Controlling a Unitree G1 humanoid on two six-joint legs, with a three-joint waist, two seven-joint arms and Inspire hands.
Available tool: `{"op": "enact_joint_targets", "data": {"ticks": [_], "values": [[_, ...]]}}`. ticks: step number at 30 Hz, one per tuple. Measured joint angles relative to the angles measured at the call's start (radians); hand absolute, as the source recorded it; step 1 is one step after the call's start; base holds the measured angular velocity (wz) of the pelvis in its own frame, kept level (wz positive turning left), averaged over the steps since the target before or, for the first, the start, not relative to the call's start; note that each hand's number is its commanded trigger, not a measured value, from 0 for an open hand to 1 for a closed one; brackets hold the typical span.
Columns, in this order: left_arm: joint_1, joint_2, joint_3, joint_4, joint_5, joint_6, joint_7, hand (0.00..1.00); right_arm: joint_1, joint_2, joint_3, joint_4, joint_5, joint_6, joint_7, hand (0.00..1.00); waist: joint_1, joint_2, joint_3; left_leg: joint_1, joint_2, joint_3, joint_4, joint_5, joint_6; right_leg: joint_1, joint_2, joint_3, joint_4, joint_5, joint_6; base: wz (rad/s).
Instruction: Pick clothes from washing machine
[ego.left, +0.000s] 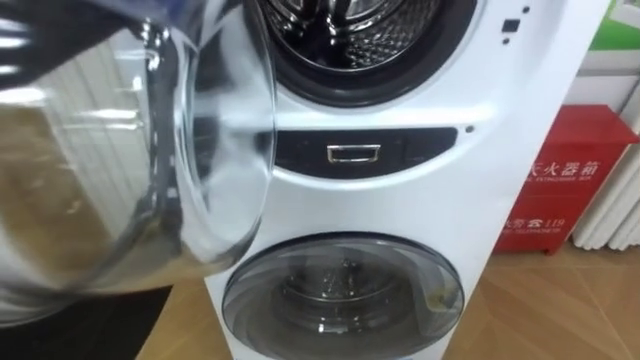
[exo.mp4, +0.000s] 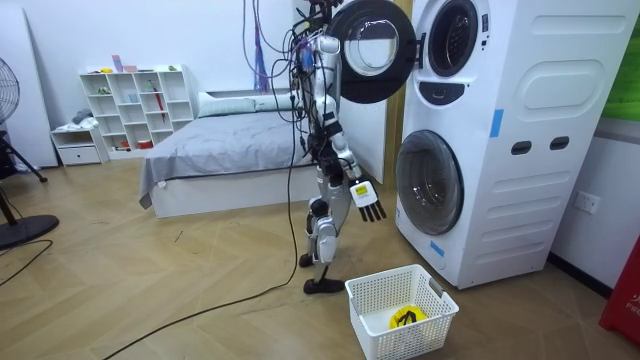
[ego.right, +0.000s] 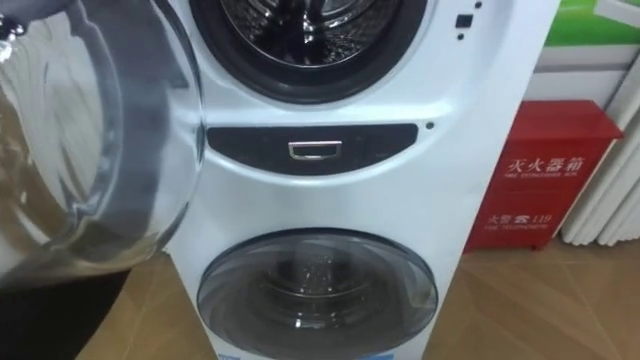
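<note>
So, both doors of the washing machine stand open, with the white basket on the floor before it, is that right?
Not quite: only the upper door stands open; the lower door is shut, as the left eye view shows. The white basket is on the floor before the washing machine.

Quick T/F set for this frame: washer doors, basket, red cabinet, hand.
1. The upper door is swung open. True.
2. The lower door is open too. False: it is shut.
3. The white basket on the floor is empty. False: a yellow item lies in it.
4. A red cabinet stands to the right of the washing machine. True.
5. The right hand is inside the upper drum. False: it hangs low in front of the machine, fingers straight.
</note>
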Motion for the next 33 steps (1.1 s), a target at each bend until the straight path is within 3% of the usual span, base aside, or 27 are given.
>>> {"op": "enact_joint_targets", "data": {"ticks": [2,5,10,12,13,16,18,20,22,24,25,29,31,33], "values": [[-0.003,0.008,0.03,-0.051,-0.073,0.0,0.056,0.0,0.002,0.0,-0.002,-0.003,-0.031,0.009,-0.022,0.0,0.013,0.007,-0.001,-0.002,-0.001,-0.006,0.001,0.0,0.0,0.0,0.0,-0.007,0.0,0.0,0.0,0.02],[-0.02,0.047,0.087,-0.204,-0.12,0.001,0.152,0.0,0.014,0.001,-0.01,-0.031,-0.095,0.009,-0.047,0.0,0.028,0.021,-0.004,-0.012,-0.002,-0.012,0.007,0.0,0.0,-0.008,0.001,-0.007,0.005,0.0,0.0,0.06],[-0.097,0.153,0.113,-0.649,-0.034,-0.014,0.308,0.0,0.042,0.008,-0.057,-0.098,-0.136,0.007,-0.067,0.0,0.062,0.041,-0.0119,-0.024,-0.004,-0.041,0.014,0.001,0.0,-0.007,-0.001,-0.029,0.016,0.0,0.0,0.15],[-0.161,0.214,0.114,-0.838,0.108,-0.032,0.361,0.0,0.041,0.012,-0.056,-0.12,-0.142,0.007,-0.073,0.0,0.075,0.045,-0.0113,-0.026,-0.004,-0.055,0.019,0.001,0.0,-0.006,-0.002,-0.048,0.014,0.0,0.0,0.07],[-0.166,0.214,0.111,-0.985,0.204,-0.036,0.384,0.0,0.038,0.02,-0.056,-0.121,-0.145,0.007,-0.079,0.0,0.073,0.043,-0.0106,-0.026,-0.013,-0.065,0.018,0.001,0.001,0.001,-0.003,-0.058,0.014,0.0,0.0,0.12],[-0.17,0.214,0.109,-1.265,0.416,-0.041,0.388,0.0,0.035,0.036,-0.041,-0.106,-0.149,0.007,-0.079,0.0,0.062,0.038,-0.0083,-0.025,-0.016,-0.084,0.019,0.001,0.001,0.009,-0.006,-0.079,0.009,0.0,0.001,0.12],[-0.188,0.215,0.104,-1.38,0.515,-0.044,0.385,0.0,0.037,0.044,-0.033,-0.106,-0.137,0.007,-0.078,0.0,0.053,0.034,-0.0012,-0.027,-0.02,-0.092,0.021,0.001,0.001,0.009,-0.008,-0.083,-0.003,0.0,0.001,0.14],[-0.193,0.193,0.087,-1.519,0.556,-0.041,0.386,0.0,0.042,0.05,-0.033,-0.108,-0.127,0.007,-0.077,0.0,0.044,0.03,0.0003,-0.038,-0.022,-0.102,0.026,0.001,0.002,0.007,-0.01,-0.092,-0.003,-0.001,0.001,0.19],[-0.203,0.15,-0.001,-1.661,0.623,-0.066,0.374,0.0,0.035,0.049,-0.012,-0.089,-0.096,0.004,-0.075,0.0,0.037,0.018,0.0029,-0.04,-0.022,-0.109,0.029,0.002,0.003,0.009,-0.012,-0.094,-0.003,-0.001,0.001,0.15],[-0.216,0.108,-0.081,-1.702,0.673,-0.086,0.343,0.0,0.023,0.05,0.01,-0.063,-0.092,0.0,-0.066,0.0,0.02,0.01,0.0012,-0.042,-0.021,-0.116,0.029,0.003,0.005,0.009,-0.013,-0.091,-0.001,-0.002,0.003,0.13],[-0.218,0.078,-0.144,-1.719,0.688,-0.087,0.31,0.0,0.009,0.055,0.025,-0.06,-0.091,-0.009,-0.058,0.0,0.008,0.004,0.0025,-0.046,-0.021,-0.116,0.03,0.004,0.005,0.008,-0.015,-0.091,-0.003,-0.005,0.008,0.06],[-0.274,0.023,-0.359,-1.706,0.689,-0.08,0.191,0.0,-0.066,0.055,0.091,0.015,-0.093,-0.019,-0.028,0.0,-0.05,-0.017,0.0025,-0.068,-0.025,-0.121,0.047,0.005,0.007,0.005,-0.019,-0.097,-0.001,-0.005,0.008,0.06],[-0.273,-0.038,-0.464,-1.698,0.707,-0.08,0.143,0.0,-0.079,0.057,0.127,0.03,-0.087,-0.032,-0.017,0.0,-0.093,-0.032,-0.0002,-0.082,-0.029,-0.121,0.056,0.007,0.011,0.001,-0.023,-0.102,0.0,-0.005,0.008,0.18],[-0.274,-0.065,-0.544,-1.666,0.717,-0.08,0.065,0.0,-0.089,0.055,0.146,0.051,-0.078,-0.035,-0.009,0.0,-0.099,-0.038,-0.0021,-0.086,-0.032,-0.124,0.057,0.008,0.015,-0.003,-0.026,-0.101,0.002,-0.005,0.008,0.1]]}}
